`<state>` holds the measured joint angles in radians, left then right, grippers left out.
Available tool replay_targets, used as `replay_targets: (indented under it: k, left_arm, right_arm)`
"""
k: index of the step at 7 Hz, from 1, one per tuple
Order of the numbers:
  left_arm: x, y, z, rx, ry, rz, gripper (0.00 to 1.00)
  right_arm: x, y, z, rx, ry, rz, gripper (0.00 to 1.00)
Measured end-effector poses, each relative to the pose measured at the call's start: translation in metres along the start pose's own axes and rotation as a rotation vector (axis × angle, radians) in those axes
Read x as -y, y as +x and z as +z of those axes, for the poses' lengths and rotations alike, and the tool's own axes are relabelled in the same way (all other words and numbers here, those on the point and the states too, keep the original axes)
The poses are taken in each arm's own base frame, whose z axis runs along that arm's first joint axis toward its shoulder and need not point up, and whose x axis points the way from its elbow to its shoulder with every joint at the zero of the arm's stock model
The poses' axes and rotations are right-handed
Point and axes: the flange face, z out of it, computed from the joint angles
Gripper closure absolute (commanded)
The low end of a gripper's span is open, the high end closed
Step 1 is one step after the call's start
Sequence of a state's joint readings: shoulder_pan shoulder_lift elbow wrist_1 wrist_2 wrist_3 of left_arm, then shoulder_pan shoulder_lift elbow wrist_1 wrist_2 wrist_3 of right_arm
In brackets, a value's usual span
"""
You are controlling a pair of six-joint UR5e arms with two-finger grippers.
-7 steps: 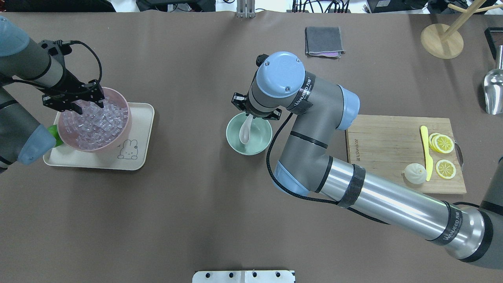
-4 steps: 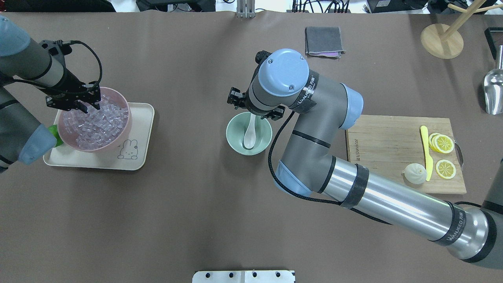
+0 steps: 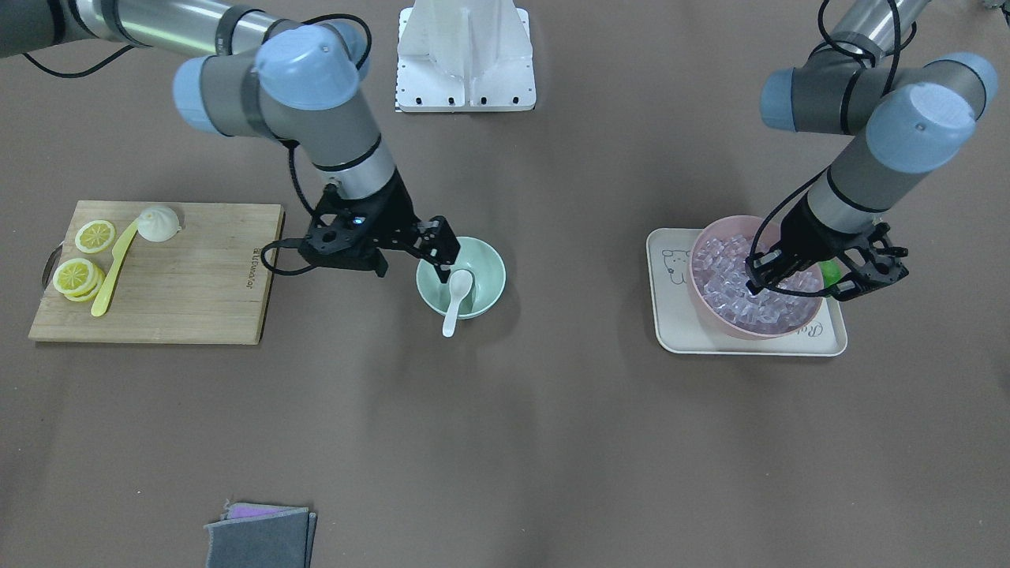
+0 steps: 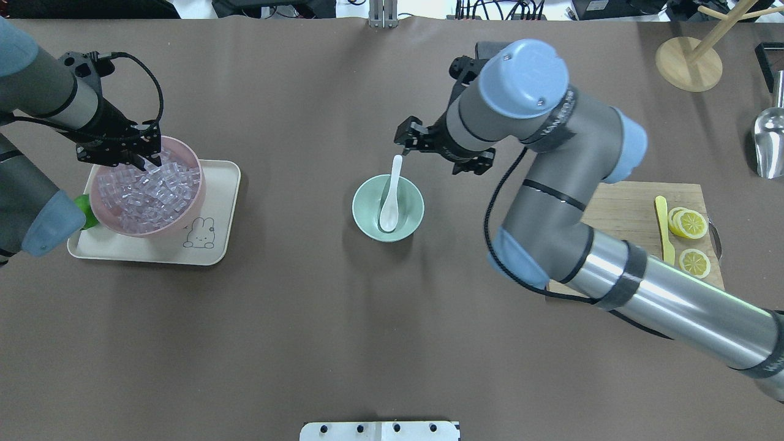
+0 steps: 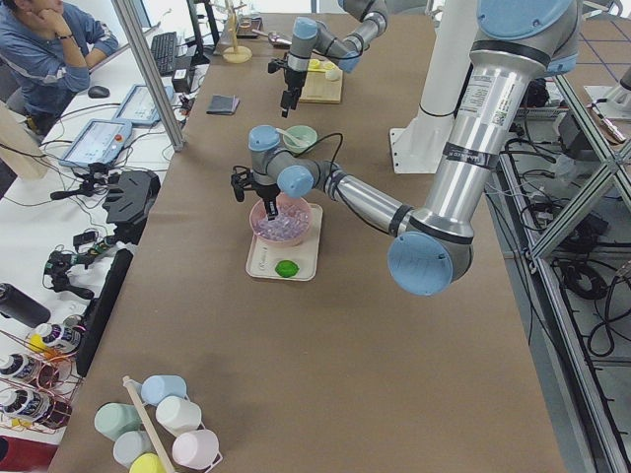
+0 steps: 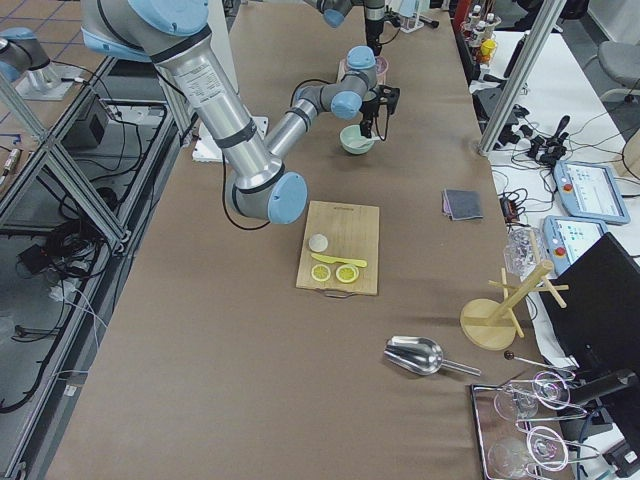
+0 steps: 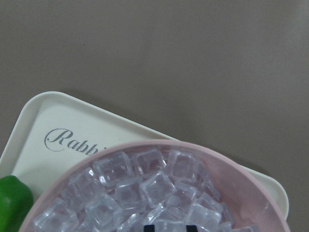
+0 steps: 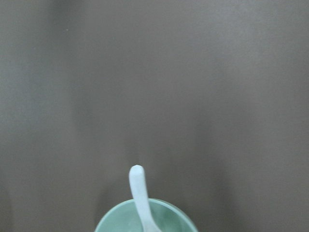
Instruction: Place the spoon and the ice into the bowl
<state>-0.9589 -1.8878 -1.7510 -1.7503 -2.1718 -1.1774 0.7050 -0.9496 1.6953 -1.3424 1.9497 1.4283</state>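
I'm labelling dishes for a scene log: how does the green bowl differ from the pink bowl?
The green bowl is smaller; the pink bowl is clearly wider. The green bowl holds only a white spoon, handle over its rim; the pink bowl is full of ice. The green bowl sits on the bare table; the pink bowl stands on a cream tray. Both are round and upright.

A robotics lab: beside the bench stand aluminium framing, teach pendants, loose cables and a seated operator.
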Motion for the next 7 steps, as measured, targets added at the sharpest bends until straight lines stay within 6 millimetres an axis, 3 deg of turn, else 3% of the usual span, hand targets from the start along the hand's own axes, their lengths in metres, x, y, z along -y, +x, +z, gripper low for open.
replay_targets:
  k: [2, 3, 5, 7]
  left_arm:
    - [-0.016, 0.07, -0.032, -0.055, -0.016, -0.036, 1.0]
    - [-0.031, 0.111, -0.034, -0.076, -0.035, -0.053, 1.0]
    - [-0.066, 0.203, -0.022, -0.101, -0.053, -0.08, 1.0]
    - [-0.092, 0.295, 0.005, -0.094, -0.036, -0.093, 0.97]
  right_arm:
    - [0.027, 0.102, -0.049, -0.039, -0.036, -0.106, 0.0]
    - [0.04, 0.153, -0.07, -0.06, -0.056, -0.152, 0.0]
    - [0.053, 0.237, -0.095, -0.109, -0.076, -0.232, 0.0]
    - [0.057, 0.309, -0.116, -0.155, -0.093, -0.297, 0.0]
